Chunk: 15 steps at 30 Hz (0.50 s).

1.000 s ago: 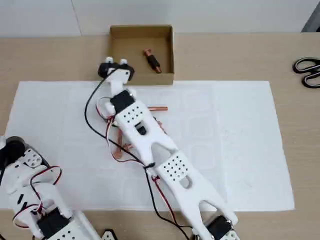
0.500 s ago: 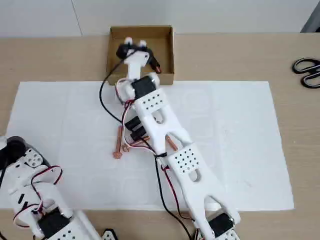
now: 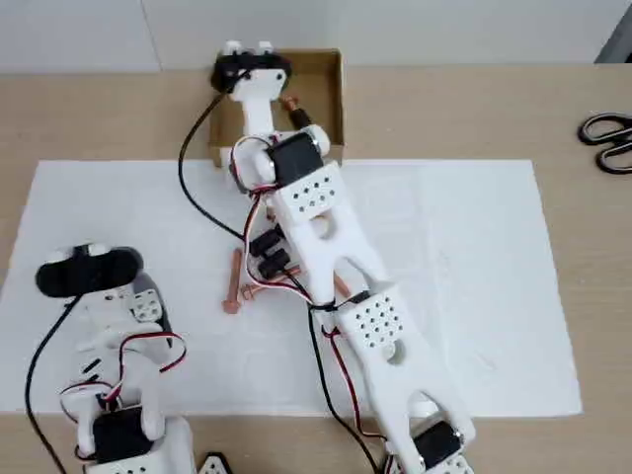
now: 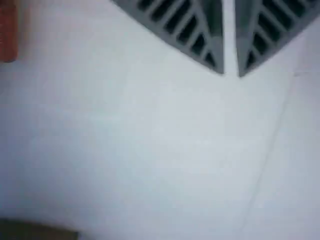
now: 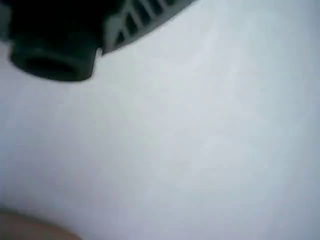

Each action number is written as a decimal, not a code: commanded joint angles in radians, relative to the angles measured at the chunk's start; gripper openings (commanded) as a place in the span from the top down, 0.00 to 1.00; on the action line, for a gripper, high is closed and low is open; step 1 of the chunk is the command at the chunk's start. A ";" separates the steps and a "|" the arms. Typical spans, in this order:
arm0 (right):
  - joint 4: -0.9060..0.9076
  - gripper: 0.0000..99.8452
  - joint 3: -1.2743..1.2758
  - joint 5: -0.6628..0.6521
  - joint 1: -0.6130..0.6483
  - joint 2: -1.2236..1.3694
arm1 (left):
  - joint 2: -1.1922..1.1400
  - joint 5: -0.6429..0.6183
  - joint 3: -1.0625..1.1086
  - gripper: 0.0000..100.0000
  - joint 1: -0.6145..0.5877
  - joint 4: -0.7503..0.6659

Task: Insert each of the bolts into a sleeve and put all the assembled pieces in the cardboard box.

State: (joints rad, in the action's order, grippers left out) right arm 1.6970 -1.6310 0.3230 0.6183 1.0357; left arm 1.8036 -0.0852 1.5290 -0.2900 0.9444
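The cardboard box (image 3: 339, 94) stands at the back edge of the white paper. Inside it lies a copper bolt in a black sleeve (image 3: 294, 109). My right gripper (image 3: 252, 79) hangs over the box's left half, and in the right wrist view it (image 5: 95, 47) is shut on a black sleeve (image 5: 50, 47) that rests against a grey ribbed finger. Loose copper bolts (image 3: 235, 281) lie on the paper beside the right arm. My left gripper (image 3: 91, 281) is low over the paper's near left part. Its ribbed fingers (image 4: 200, 35) are shut with nothing between them, and a copper piece (image 4: 7, 30) lies off to one side.
A white paper sheet (image 3: 464, 257) covers the middle of the wooden table. Scissors (image 3: 607, 138) lie at the far right edge. The right arm's links and cables (image 3: 326, 267) stretch diagonally across the paper.
The right arm swung from the box's front left corner to over the box. The left arm came forward from the near left corner onto the paper.
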 commanded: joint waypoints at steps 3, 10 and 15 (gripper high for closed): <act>0.008 1.00 -0.020 -0.100 0.001 -0.170 | 0.009 -0.002 -0.050 0.99 0.011 -0.072; 0.005 1.00 0.388 -0.167 -0.002 -0.395 | 0.008 -0.002 -0.050 0.99 0.012 -0.072; 0.001 1.00 0.790 -0.160 0.001 -0.585 | 0.006 -0.005 -0.048 0.99 0.060 -0.054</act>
State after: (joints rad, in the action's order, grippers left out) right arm 1.7031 -1.0480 0.1665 0.6183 0.6137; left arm 1.8036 -0.0867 1.5290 -0.2654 0.8984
